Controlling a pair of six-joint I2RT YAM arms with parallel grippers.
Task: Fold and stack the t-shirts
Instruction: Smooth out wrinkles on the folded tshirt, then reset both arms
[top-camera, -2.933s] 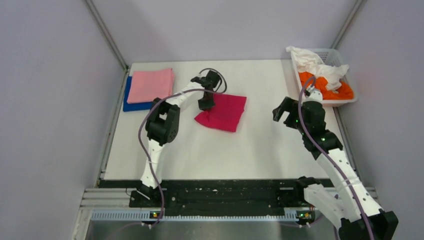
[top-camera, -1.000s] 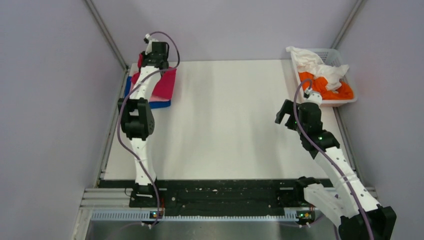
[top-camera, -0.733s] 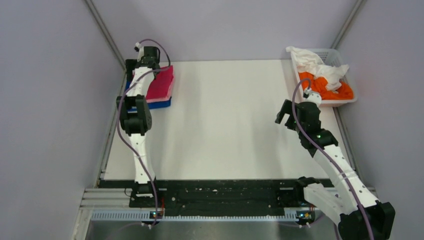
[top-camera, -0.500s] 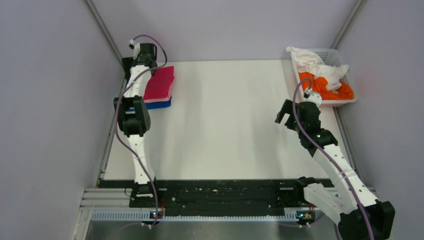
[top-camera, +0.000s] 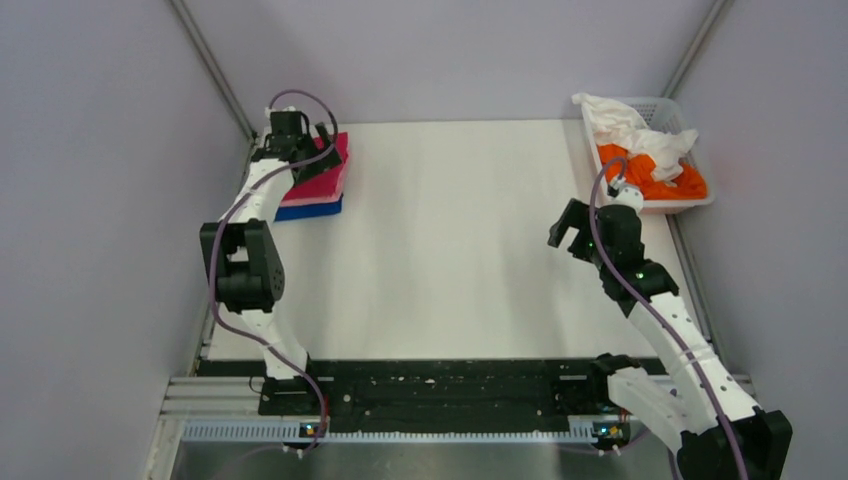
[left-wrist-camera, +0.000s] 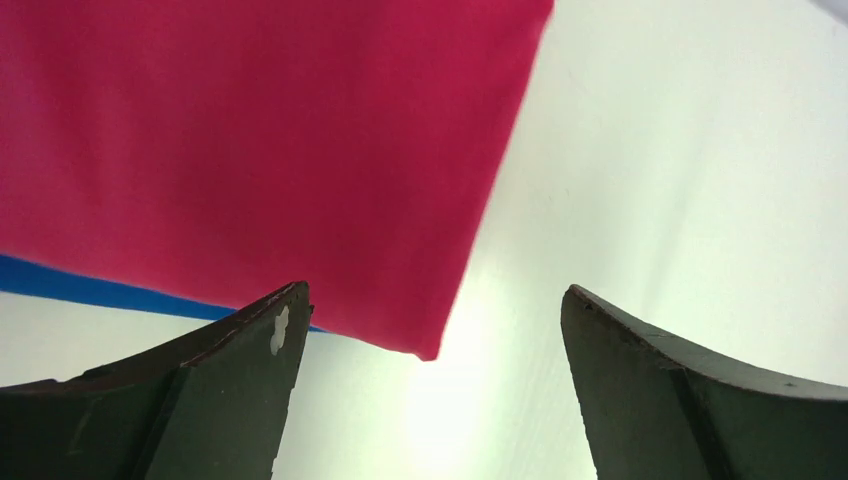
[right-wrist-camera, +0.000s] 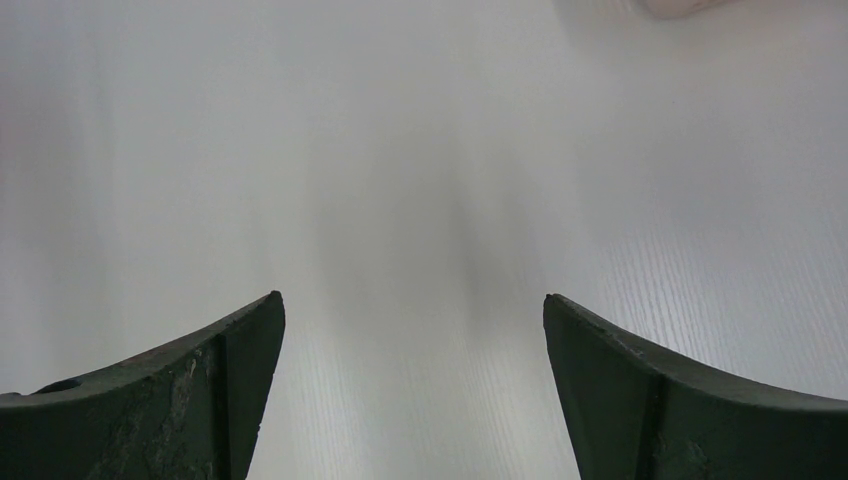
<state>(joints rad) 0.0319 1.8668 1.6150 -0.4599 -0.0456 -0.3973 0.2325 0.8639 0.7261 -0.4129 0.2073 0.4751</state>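
Three folded t-shirts sit stacked at the table's far left: a magenta-red t-shirt (top-camera: 325, 178) on top, a light pink one (top-camera: 318, 199) beneath it and a royal blue one (top-camera: 303, 212) at the bottom. My left gripper (top-camera: 312, 150) hovers open over the stack's right edge, holding nothing. In the left wrist view the magenta shirt (left-wrist-camera: 250, 150) and a blue strip (left-wrist-camera: 60, 282) lie below the spread left gripper (left-wrist-camera: 435, 290). An orange t-shirt (top-camera: 655, 180) and a white t-shirt (top-camera: 630, 128) lie crumpled in the basket. My right gripper (top-camera: 562, 228) (right-wrist-camera: 412, 300) hangs open over bare table.
The white slotted basket (top-camera: 705, 200) stands at the far right corner, with white cloth spilling over its back rim. Grey walls close in on the left, back and right. A black rail (top-camera: 430, 385) with both arm bases runs along the near edge.
The left gripper carried the magenta shirt from mid-table onto the pink and blue stack, then opened and let it go, and the arm shifted. The right arm barely moved.
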